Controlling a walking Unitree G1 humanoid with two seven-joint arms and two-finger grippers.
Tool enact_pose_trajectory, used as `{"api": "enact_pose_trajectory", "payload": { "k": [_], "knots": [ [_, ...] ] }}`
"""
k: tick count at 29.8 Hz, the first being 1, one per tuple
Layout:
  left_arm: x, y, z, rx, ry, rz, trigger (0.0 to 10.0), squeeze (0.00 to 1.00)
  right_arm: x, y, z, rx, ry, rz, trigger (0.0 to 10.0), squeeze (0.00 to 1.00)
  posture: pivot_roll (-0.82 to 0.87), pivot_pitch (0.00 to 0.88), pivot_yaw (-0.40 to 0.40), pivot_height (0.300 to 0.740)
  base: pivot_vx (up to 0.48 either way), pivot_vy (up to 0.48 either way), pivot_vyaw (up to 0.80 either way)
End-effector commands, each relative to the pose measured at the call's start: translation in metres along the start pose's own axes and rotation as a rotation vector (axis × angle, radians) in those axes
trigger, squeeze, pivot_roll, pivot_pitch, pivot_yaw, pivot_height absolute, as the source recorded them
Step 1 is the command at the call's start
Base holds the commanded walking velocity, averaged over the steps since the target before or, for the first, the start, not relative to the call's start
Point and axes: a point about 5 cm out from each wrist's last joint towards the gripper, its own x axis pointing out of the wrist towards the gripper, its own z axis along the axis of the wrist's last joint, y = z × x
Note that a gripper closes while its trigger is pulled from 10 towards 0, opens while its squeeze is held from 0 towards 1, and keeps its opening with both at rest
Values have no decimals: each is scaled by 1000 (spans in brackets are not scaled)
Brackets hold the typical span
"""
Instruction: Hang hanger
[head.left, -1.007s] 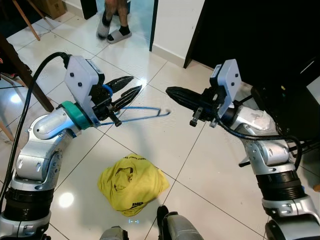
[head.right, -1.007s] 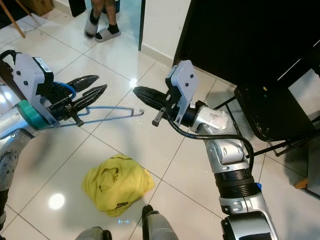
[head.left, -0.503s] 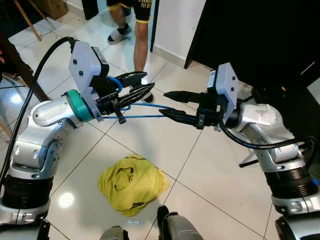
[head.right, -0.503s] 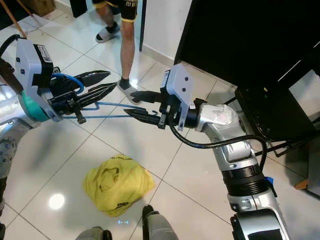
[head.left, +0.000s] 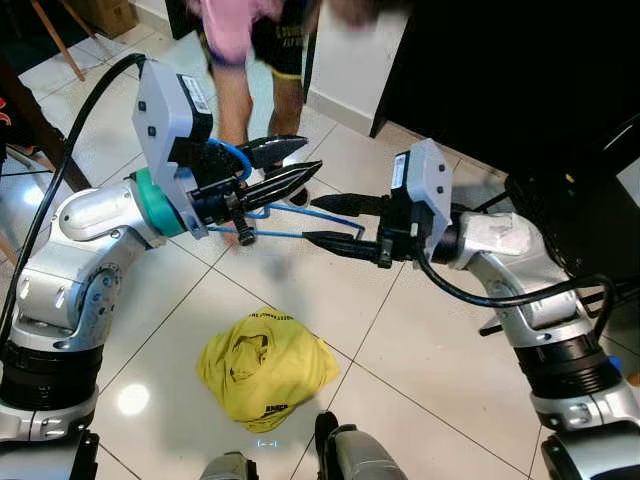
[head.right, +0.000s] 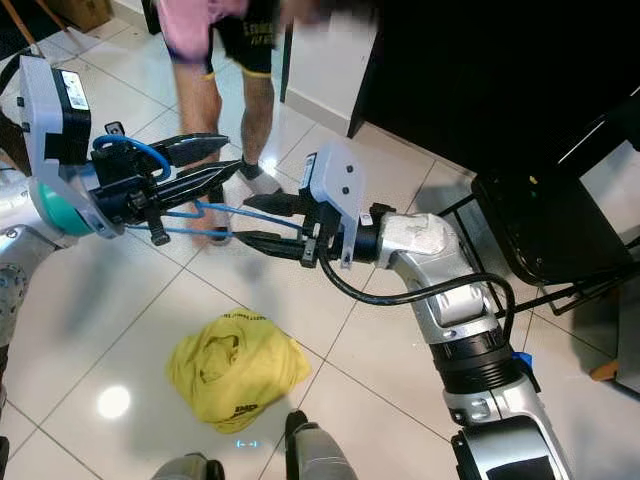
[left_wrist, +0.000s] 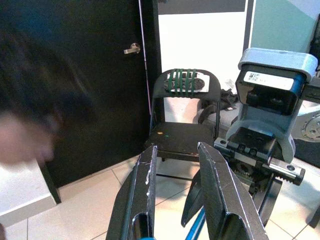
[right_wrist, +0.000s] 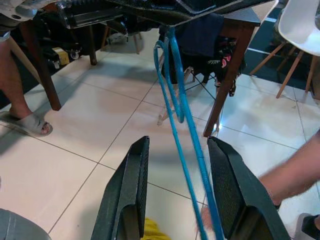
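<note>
Handover stage: the right end effector (head.left: 330, 222) has advanced since half a second ago, its spread fingers now straddling the blue hanger (head.left: 290, 222), apparently not yet touching. The left end effector (head.left: 285, 170) stays clamped on the hanger's hook end, above the yellow shirt (head.left: 262, 365). Both arms reach inward, forearms level.

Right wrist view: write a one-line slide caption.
Open right gripper straddles the blue hanger above the tiled floor.

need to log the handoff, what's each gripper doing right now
Left gripper: shut on the blue hanger, gripping near its base.
Right gripper: open, fingers either side of the hanger's wire, not clamped.
</note>
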Motion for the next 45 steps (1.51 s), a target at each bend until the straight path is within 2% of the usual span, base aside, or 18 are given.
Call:
{"api": "enact_pose_trajectory", "payload": {
  "k": [1,4,5,15,18,19,25,26,27,28,31,35,41,42,44,45],
  "knots": [
    [3,-3,9,11,-31,-30,10000,0,4,3,-6,11,12,13,10000,0,28,138,-12,740,0,0,0],
    [3,-3,10,11,-31,-33,10000,0,6,3,-6,16,5,8,10000,0,29,140,-12,740,0,0,0],
    [2,-3,9,12,-27,-33,10000,0,6,2,-5,21,-3,10,0,0,30,140,-12,740,0,0,0],
    [1,-3,8,2,-17,-30,10000,0,4,1,-3,26,-4,30,0,0,26,146,-13,740,0,0,0],
    [0,-3,8,-3,-18,-25,10000,0,4,2,-3,-5,17,33,0,0,26,149,-12,740,0,0,0],
    [1,-3,8,-8,-20,-22,10000,0,5,2,-4,-46,42,30,9608,0,27,150,-11,740,0,0,0],
    [1,-3,9,-9,-21,-24,10000,0,7,0,-4,-64,40,7,10000,0,29,151,-11,740,0,0,0],
    [0,-3,9,-9,-19,-24,10000,0,8,-2,-3,-58,27,-11,10000,937,29,151,-12,740,0,0,0],
    [0,-3,9,-9,-19,-24,10000,0,8,-2,-3,-58,27,-11,10000,937,29,151,-12,740,0,0,0],
    [0,-3,8,-9,-16,-25,10000,0,8,-5,0,-56,7,-33,10000,1000,31,152,-12,740,0,0,0],
    [0,-4,8,-8,-12,-26,10000,0,7,-8,3,-49,-12,-45,10000,1000,32,152,-12,740,0,0,0],
    [-2,-4,3,-7,7,-23,10000,0,-2,-17,24,-36,-86,-62,10000,1000,28,153,-10,740,0,0,0],
    [-1,-4,2,-6,14,-20,10000,0,-8,-20,28,-61,-81,-72,10000,1000,27,152,-6,740,0,0,0],
    [-1,-3,2,-5,15,-17,10000,0,-11,-20,27,-70,-67,-69,10000,745,26,152,-6,740,0,0,0],
    [-1,-3,2,-5,15,-17,10000,0,-11,-20,27,-70,-67,-69,10000,745,26,152,-6,740,0,0,0],
    [0,-2,2,-4,15,-15,10000,0,-12,-19,25,-73,-52,-56,10000,0,26,154,-5,740,0,0,0]
  ]
}}
